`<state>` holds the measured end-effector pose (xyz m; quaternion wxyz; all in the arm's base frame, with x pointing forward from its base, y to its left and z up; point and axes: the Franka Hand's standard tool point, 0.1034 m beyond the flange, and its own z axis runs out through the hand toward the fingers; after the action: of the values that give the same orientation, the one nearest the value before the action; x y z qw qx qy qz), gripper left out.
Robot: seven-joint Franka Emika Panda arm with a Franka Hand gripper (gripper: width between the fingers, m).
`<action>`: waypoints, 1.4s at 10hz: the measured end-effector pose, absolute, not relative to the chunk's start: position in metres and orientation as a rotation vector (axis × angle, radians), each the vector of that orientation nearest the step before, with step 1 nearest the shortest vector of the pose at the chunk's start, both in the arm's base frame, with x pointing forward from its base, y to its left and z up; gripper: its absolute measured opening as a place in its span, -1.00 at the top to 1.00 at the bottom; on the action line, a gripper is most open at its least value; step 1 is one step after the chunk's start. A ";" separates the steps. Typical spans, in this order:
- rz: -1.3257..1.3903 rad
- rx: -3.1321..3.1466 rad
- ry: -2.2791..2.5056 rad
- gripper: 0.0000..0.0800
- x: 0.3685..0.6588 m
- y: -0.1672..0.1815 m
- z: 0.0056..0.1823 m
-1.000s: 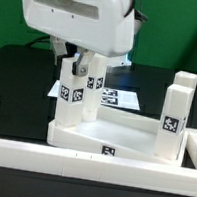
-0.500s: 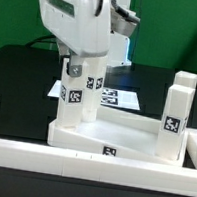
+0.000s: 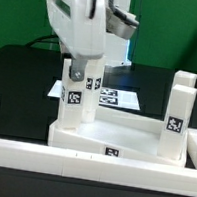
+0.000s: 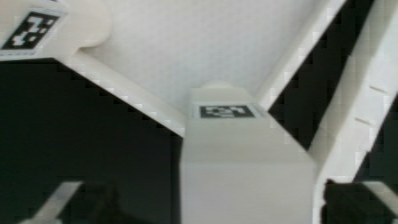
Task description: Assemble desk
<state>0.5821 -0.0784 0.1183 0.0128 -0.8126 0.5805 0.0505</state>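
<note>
The tabletop [image 3: 116, 139] is lying flat on the black table [image 3: 19, 76], its raised rim facing up and a small tag showing on its near wall. It is sitting just behind the long white border rail [image 3: 88, 164] that is running across the front of the scene. Legs are standing upright in its corners: one leg [image 3: 76, 94] at the corner toward the exterior view's left, another leg [image 3: 175, 119] at the corner toward the exterior view's right, and a third leg [image 3: 95, 86] just behind the first, each wearing a tag.

The gripper [image 3: 82, 56] is reaching down from above onto the leg at the left corner, its white body covering the top of that leg. In the wrist view the same leg [image 4: 228, 150] is filling the middle, with dark fingers [image 4: 57, 203] sitting on either side of it, the right one close beside it, the left one standing clear with a gap; they are not pressing it.

Behind the tabletop, the marker board [image 3: 122, 96] is lying flat on the table.
</note>
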 end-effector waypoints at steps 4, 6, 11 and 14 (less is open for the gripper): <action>0.152 -2.731 1.471 -0.62 0.582 -0.074 0.118; 0.147 -2.825 1.266 -0.62 0.582 -0.074 0.118; 0.082 -3.049 0.583 -0.62 0.585 -0.074 0.115; 0.063 -3.123 0.128 -0.62 0.587 -0.075 0.115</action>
<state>0.5869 -0.0751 0.1150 0.0076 -0.9989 0.0411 0.0201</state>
